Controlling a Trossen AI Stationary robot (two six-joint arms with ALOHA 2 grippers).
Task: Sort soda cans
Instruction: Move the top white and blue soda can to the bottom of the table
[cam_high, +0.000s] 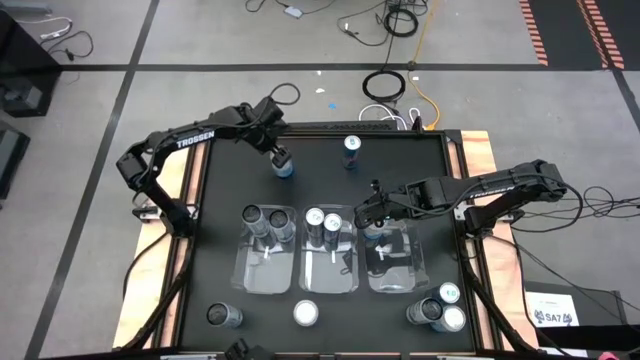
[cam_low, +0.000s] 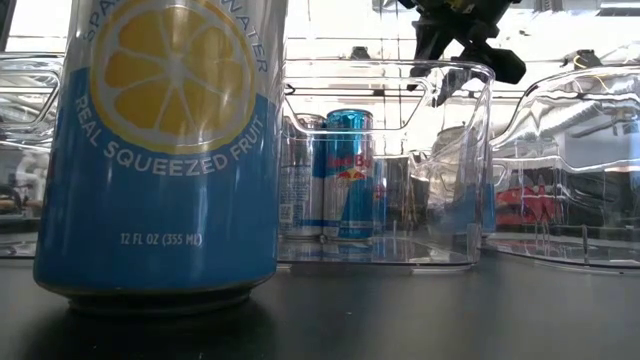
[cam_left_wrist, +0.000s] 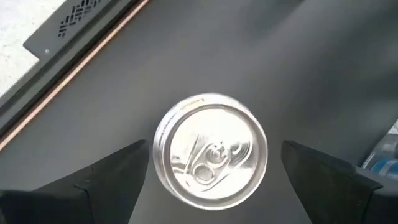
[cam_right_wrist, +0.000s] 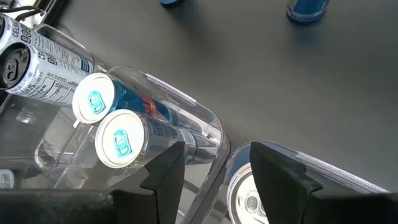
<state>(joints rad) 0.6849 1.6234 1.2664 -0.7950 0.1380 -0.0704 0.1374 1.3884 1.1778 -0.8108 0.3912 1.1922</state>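
Soda cans stand upright on the black table (cam_high: 220, 170). My left gripper (cam_left_wrist: 211, 155) is open at the table's far side, pointing down over a blue can (cam_high: 284, 165); its silver top (cam_left_wrist: 210, 149) shows between the fingers, untouched. A second blue can (cam_high: 351, 150) stands to its right. Of three clear bins, the left bin (cam_high: 262, 270) holds two dark cans (cam_high: 264, 218) and the middle bin (cam_high: 330, 275) holds two blue-and-silver cans (cam_right_wrist: 109, 121). My right gripper (cam_right_wrist: 217, 152) hangs open over the right bin's (cam_high: 400, 270) far end, above a can top (cam_right_wrist: 245, 200).
Loose cans stand along the near edge: one dark (cam_high: 222, 316), one white-topped (cam_high: 305, 313), and three in a cluster (cam_high: 442, 308). A blue lemon can (cam_low: 160, 150) fills the low view's left. The wall between the middle and right bins (cam_right_wrist: 214, 134) lies under my right gripper.
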